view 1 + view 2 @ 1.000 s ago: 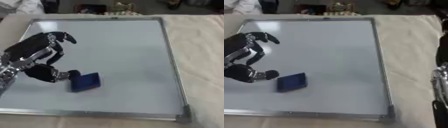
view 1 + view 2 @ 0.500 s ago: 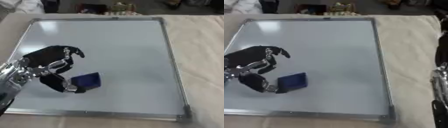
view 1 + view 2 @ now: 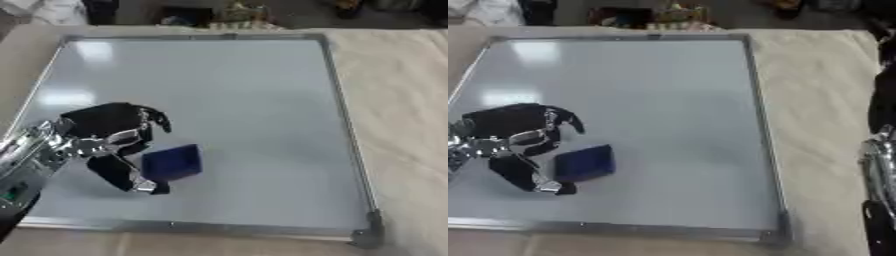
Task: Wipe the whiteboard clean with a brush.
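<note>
The whiteboard (image 3: pixel 236 85) lies flat on a beige cloth, silver-framed, with no marks that I can see. A dark blue brush (image 3: pixel 172 161) rests on its lower left part. My left hand (image 3: pixel 105 132) hovers just left of the brush, open; its fingers (image 3: pixel 156 119) arch above the brush and its thumb (image 3: pixel 131 179) reaches below it, neither closed on it. Part of my right arm (image 3: pixel 879 150) shows only at the right edge of the right eye view, off the board; its hand is not plain.
The beige cloth (image 3: pixel 402 100) covers the table to the right of the board. Along the far edge stand dark objects and small pale items (image 3: pixel 234 12), with something white (image 3: pixel 52 10) at the far left. The board's near right corner (image 3: pixel 367 235) has a metal cap.
My left hand has lowered toward the board, with its fingers and thumb now on either side of the brush. The brush has stayed in place.
</note>
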Tool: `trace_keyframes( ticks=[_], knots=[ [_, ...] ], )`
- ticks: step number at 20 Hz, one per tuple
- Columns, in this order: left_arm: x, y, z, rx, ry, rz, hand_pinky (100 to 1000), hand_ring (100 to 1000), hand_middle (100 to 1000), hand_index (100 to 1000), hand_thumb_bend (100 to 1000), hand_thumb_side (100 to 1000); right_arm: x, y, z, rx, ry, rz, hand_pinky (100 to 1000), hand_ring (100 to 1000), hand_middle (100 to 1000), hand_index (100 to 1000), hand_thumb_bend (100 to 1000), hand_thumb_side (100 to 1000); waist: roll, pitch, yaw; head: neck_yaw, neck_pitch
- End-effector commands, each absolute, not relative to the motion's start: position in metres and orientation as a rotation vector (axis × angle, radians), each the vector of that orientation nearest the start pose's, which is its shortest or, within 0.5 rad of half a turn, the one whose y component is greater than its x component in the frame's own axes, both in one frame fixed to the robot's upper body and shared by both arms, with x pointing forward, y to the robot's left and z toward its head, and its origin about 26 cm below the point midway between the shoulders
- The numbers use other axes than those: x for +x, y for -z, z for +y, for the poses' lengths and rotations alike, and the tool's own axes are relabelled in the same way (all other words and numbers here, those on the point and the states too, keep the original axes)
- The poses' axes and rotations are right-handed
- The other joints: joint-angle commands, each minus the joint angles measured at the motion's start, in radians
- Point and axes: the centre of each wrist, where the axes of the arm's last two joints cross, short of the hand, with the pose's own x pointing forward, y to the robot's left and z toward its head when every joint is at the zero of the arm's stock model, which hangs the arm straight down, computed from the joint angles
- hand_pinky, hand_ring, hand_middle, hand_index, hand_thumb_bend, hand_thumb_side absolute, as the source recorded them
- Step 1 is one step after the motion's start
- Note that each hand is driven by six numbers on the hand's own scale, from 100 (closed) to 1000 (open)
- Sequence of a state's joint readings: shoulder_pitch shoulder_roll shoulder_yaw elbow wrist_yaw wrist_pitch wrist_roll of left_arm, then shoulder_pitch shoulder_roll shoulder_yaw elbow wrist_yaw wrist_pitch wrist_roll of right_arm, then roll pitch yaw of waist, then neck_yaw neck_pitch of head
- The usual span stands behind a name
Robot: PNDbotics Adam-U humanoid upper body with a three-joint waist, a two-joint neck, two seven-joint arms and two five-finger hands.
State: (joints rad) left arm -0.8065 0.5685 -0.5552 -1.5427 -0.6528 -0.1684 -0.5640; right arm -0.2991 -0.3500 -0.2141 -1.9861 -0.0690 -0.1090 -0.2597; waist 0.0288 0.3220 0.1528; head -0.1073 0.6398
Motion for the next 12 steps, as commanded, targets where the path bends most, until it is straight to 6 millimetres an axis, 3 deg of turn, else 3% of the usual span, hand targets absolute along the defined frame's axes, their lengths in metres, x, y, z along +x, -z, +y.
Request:
trace_keyframes(
  ticks=[1, 12],
  knots=[
    [0.3866, -0.2277, 0.1776, -0.855, -2.813, 2.105, 737, 804, 705, 102, 563, 649, 0.2934, -0.2235, -0.3170, -0.414, 0.092, -2.461, 905, 925, 708, 885, 180, 1000, -0.003, -0.015, 0.000, 0.002, -0.004],
    [0.3852, -0.2216, 0.1712, -0.893, -2.727, 2.257, 680, 751, 651, 100, 495, 652, 0.2931, -0.2215, -0.3170, -0.412, 0.097, -2.452, 908, 925, 704, 886, 184, 1000, -0.005, -0.011, 0.001, 0.004, -0.005]
  ],
)
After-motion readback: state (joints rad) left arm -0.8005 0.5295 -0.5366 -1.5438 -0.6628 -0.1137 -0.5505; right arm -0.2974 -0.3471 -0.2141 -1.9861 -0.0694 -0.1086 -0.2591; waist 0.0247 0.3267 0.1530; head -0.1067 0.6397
